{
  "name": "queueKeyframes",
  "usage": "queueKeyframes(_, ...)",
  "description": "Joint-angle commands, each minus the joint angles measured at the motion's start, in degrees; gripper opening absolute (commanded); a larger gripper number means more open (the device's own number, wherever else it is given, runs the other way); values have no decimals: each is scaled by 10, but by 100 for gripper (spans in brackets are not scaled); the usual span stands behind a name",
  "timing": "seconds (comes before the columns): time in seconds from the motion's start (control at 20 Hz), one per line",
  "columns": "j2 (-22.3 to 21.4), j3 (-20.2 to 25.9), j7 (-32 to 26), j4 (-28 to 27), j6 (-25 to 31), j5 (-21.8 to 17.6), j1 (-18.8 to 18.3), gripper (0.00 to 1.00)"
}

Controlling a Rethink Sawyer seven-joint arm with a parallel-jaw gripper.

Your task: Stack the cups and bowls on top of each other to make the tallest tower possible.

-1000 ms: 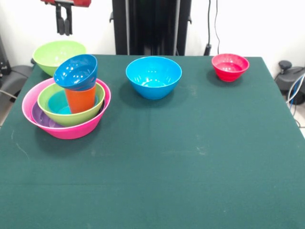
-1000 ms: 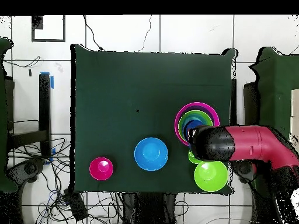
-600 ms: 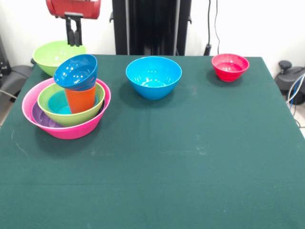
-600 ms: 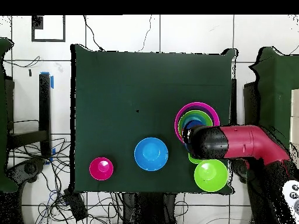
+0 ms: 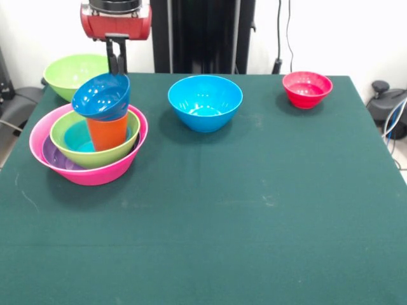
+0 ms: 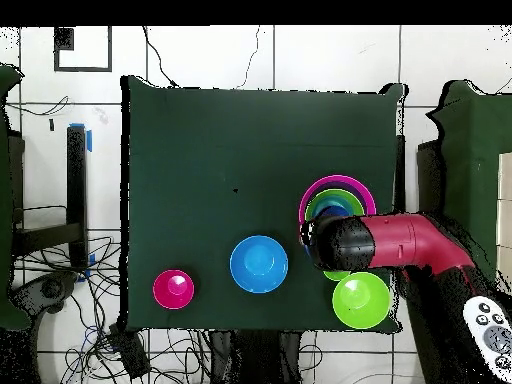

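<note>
Green-clothed desk (image 5: 254, 210), mostly bare at the near side. Tower (image 5: 89, 136): pink bowl (image 5: 95, 173) near the left edge, orange cup (image 5: 107, 132) inside, tilted blue bowl (image 5: 102, 95) on top. Claw (image 5: 117, 60) hangs just behind that bowl, fingers apparently narrow; contact cannot be told.

The red and black arm (image 6: 400, 243) reaches in from the right of the overhead view, lying level. In the front view its red wrist (image 5: 116, 20) sits at the far left, and the gripper (image 5: 116, 58) hangs straight down with its black fingers (image 5: 113, 57) pressed close together.
</note>
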Motion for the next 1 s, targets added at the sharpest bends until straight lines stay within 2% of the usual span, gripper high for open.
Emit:
queueKeyframes(0.05,27,-27,51,37,-48,0,21,0)
queueKeyframes(0.4,45,-32,45,19,-57,-5,23,0)
queueKeyframes(0.75,47,-35,46,24,-63,-4,26,0)
queueKeyframes(1.0,64,-46,58,19,-86,-14,34,0)
